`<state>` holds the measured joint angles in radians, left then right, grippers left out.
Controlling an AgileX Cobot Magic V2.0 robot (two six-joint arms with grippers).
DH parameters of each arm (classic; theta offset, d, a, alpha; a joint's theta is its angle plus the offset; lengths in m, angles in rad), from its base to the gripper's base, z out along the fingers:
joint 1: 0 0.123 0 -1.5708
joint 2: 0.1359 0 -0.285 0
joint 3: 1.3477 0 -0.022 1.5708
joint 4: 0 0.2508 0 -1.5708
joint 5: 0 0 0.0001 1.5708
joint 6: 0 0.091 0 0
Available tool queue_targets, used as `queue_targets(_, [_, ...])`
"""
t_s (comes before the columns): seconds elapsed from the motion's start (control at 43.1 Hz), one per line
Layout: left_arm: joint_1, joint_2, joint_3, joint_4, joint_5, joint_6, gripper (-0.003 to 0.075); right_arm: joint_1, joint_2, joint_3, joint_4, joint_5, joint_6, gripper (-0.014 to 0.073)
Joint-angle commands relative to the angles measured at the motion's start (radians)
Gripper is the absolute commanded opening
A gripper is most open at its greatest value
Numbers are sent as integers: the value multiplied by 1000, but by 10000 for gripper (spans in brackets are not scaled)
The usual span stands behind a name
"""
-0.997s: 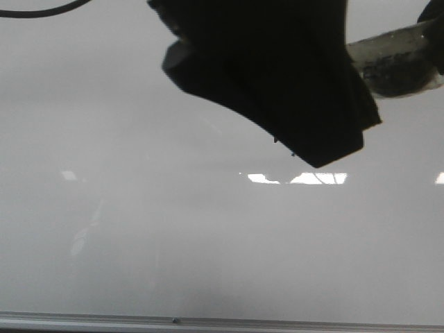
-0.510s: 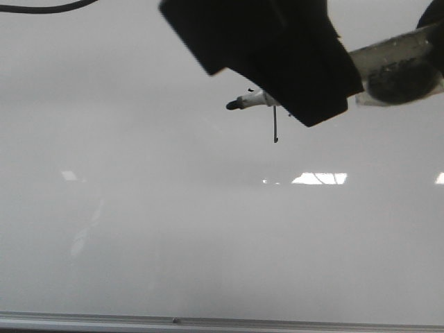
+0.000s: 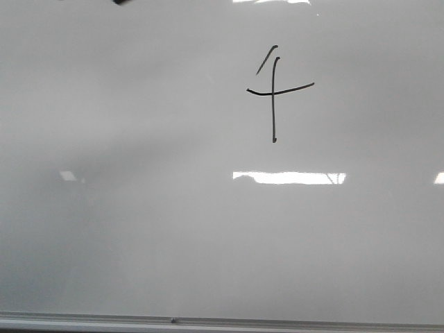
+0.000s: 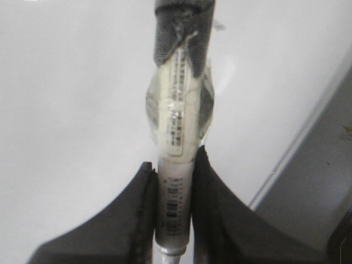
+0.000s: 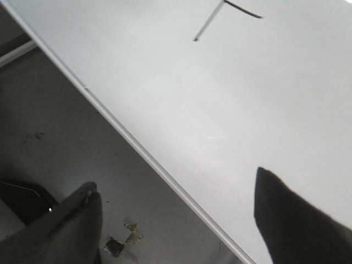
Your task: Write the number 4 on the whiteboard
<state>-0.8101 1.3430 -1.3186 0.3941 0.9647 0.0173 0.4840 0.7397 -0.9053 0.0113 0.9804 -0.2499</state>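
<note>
The number 4 (image 3: 274,90) is drawn in thin black marker on the upper middle of the whiteboard (image 3: 139,208). Neither gripper shows in the front view. In the left wrist view my left gripper (image 4: 174,158) is shut on a white marker pen (image 4: 177,121) wrapped in tape, held over the whiteboard (image 4: 71,110). In the right wrist view my right gripper (image 5: 175,180) is open and empty, over the board's metal edge strip (image 5: 137,148). The lower part of the 4 (image 5: 208,25) shows there, far from the fingers.
A thin metal edge strip (image 3: 208,321) runs along the board's near side. Bright light reflections (image 3: 288,177) lie below the 4. A grey surface with scraps of tape (image 5: 124,242) lies beside the board. A small dark piece (image 3: 121,1) shows at the front view's top edge.
The dark gripper with the marker that covered the upper middle of the front view has moved up and out of it. The whole 4 is now uncovered.
</note>
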Motion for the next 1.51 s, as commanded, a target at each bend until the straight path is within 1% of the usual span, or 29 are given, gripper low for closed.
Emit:
queue_targets(0.0, [106, -86, -22, 63, -4, -122, 21, -32, -8, -29, -35, -42, 32, 590])
queue_targets(0.093, [233, -143, 10, 63, -20, -168, 21, -38, -5, -29, -36, -42, 32, 590])
queue_targets(0.162, [330, -184, 58, 63, -71, -203, 21, -38, -5, -29, -36, -42, 32, 590])
queue_targets(0.255, [456, -228, 144, 57, -187, -263, 21, -38, -5, -29, -36, -43, 32, 590])
queue_targets(0.325, [539, -245, 216, 35, -308, -302, 21, -38, -5, -29, -36, -43, 32, 590])
queue_targets(0.394, [607, -245, 281, -13, -429, -304, 21, -38, -5, -29, -33, -43, 32, 590])
queue_targets(0.51, [676, -227, 369, -74, -596, -304, 21, -38, -5, -29, -30, -43, 32, 590])
queue_targets(0.626, [720, -185, 424, -120, -707, -304, 21, -38, -5, -29, -30, -45, 32, 590])
queue_targets(0.719, [740, -135, 433, -145, -770, -304, 21, -38, -5, -29, -30, -46, 32, 590])
queue_targets(1.02, [748, 47, 433, -145, -996, -304, 21, -38, -5, -29, -28, -45, 32, 590])
queue_targets(1.252, [748, 114, 433, -163, -1058, -304, 24, -38, -5, -29, -28, -44, 32, 590])
queue_targets(1.298, [748, 124, 433, -165, -1067, -304, 45, -38, -5, -29, -28, -44, 32, 590])
queue_targets(1.368, [748, 135, 432, -165, -1076, -304, 126, -38, -5, -29, -26, -45, 32, 590])
queue_targets(1.484, [748, 137, 432, -165, -1065, -304, 332, -38, -5, -29, -11, -61, 32, 590])
